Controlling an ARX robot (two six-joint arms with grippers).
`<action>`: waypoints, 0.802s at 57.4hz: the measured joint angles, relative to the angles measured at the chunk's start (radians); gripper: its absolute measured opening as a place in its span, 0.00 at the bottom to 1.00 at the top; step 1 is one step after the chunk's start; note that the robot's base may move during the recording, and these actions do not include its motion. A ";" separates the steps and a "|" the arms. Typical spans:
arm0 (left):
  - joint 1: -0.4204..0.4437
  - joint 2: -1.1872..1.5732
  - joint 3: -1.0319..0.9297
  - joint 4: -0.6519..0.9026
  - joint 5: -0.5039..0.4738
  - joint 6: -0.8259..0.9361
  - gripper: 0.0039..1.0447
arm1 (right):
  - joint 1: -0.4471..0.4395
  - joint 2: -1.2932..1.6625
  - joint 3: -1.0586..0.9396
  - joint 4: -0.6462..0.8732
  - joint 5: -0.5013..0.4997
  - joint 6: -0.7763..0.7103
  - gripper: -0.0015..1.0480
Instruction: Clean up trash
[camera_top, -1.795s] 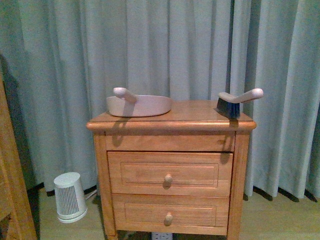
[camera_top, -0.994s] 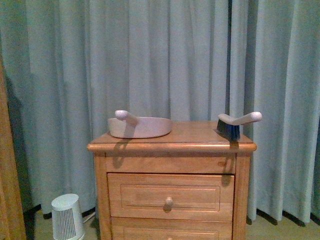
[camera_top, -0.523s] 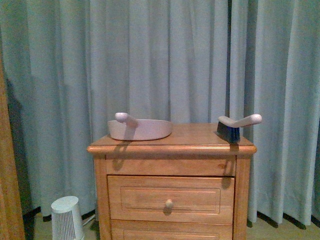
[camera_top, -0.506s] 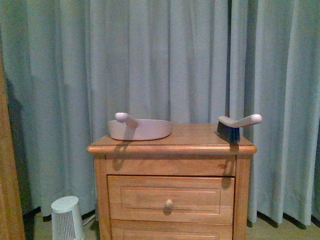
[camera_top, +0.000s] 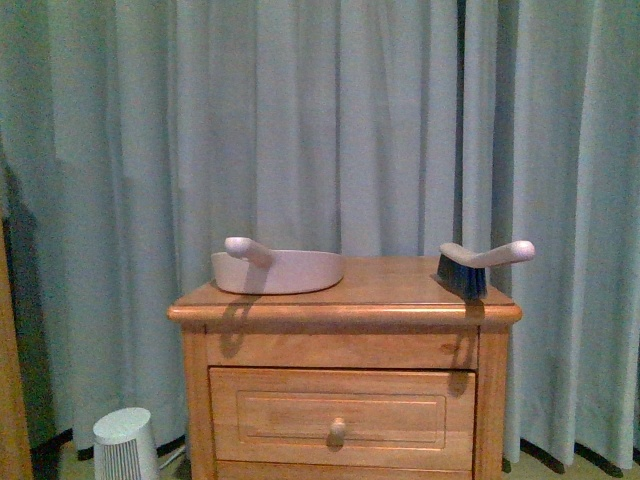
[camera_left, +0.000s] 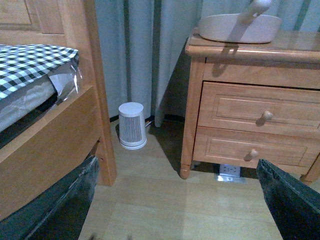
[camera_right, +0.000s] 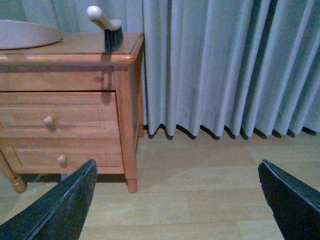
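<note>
Since no crumpled white wad shows in any view, I cannot tell which way the trash lies from either gripper. It may sit hidden on the nightstand (camera_top: 345, 312) top, seen nearly edge-on at centre frame. The dustpan (camera_top: 285, 272) stands left of centre there, and the brush (camera_top: 462, 272) is at right, handle pointing right. The left gripper (camera_left: 176, 165) and right gripper (camera_right: 176, 165) are held low, facing the nightstand, jaws spread wide and empty.

The dustpan (camera_top: 285, 272) is pale pink, the nightstand (camera_top: 345, 345) honey-brown wood — the curtain (camera_top: 300, 120) grey-blue. Bedding (camera_left: 30, 57), upper left of the left wrist view — dark-and-white check.
</note>
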 joint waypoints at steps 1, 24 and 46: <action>0.000 0.000 0.000 0.000 0.000 0.000 0.93 | 0.000 0.000 0.000 0.000 0.000 0.000 0.93; 0.000 0.000 0.000 0.000 0.000 0.000 0.93 | 0.000 0.000 0.000 0.000 0.000 0.000 0.93; 0.000 0.000 0.000 0.000 0.000 0.000 0.93 | 0.000 0.000 0.000 0.000 0.000 0.000 0.93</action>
